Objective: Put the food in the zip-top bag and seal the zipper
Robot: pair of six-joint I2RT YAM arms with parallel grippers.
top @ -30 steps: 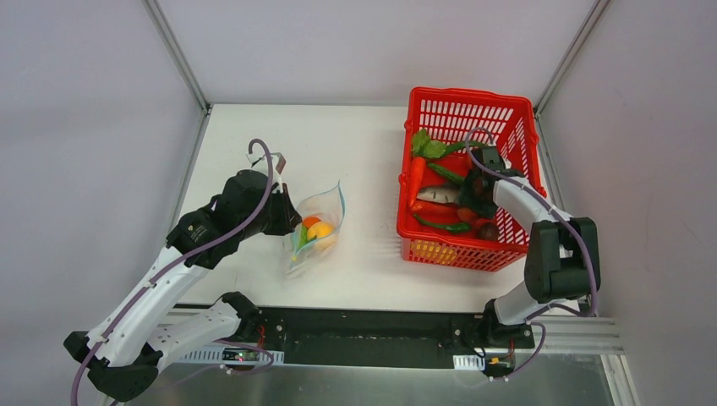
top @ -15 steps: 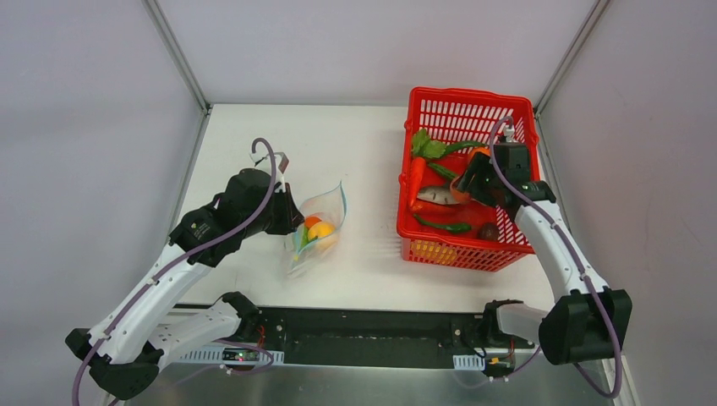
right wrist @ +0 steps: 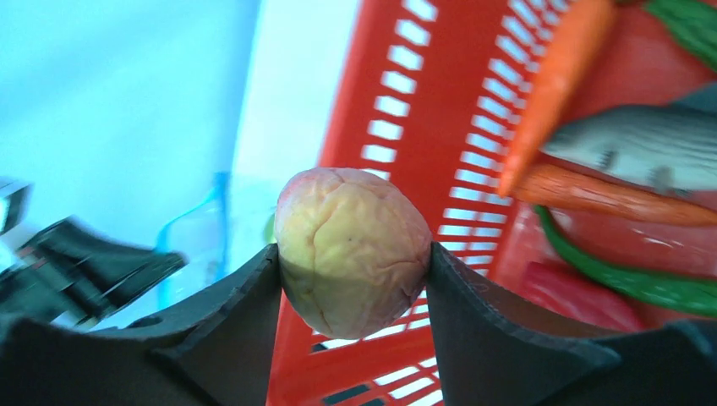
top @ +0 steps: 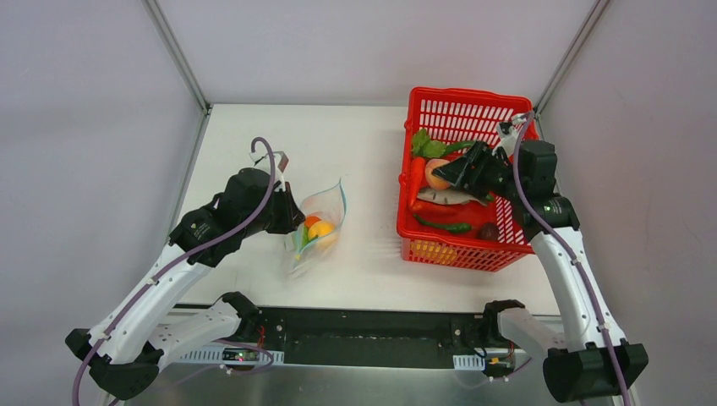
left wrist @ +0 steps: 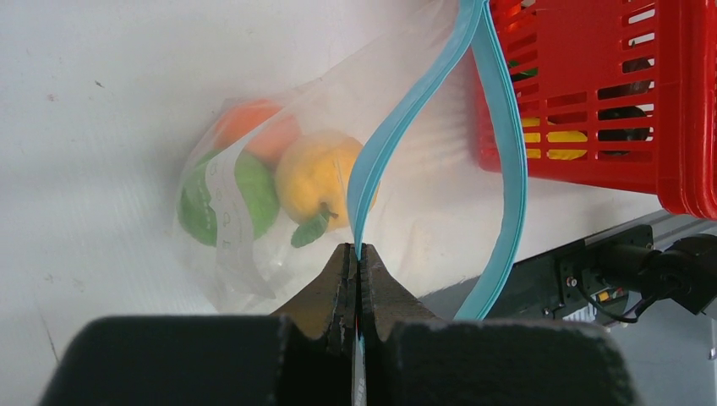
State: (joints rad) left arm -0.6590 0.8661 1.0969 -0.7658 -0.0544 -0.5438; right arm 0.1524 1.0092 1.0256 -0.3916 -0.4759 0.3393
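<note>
L end effector [left wrist: 356,254] clamped tight; R end effector [right wrist: 353,275] gripping, prob. mid-air.

Top view: bright, even, diffuse light; shadows faint and soft; walls [top: 84,127] tint lilac. Left wrist: white table [left wrist: 101,101] ahead of the left gripper [left wrist: 356,249] nearly blown out, zip-top bag [left wrist: 254,178] just ahead sharp, own fingers [left wrist: 325,292] dark and soft. Right wrist: peach [right wrist: 353,228] inside the right gripper [right wrist: 353,254] fairly sharp, basket [right wrist: 423,110] behind it soft, strong cyan cast to the gripper's left, blurry there.
</note>
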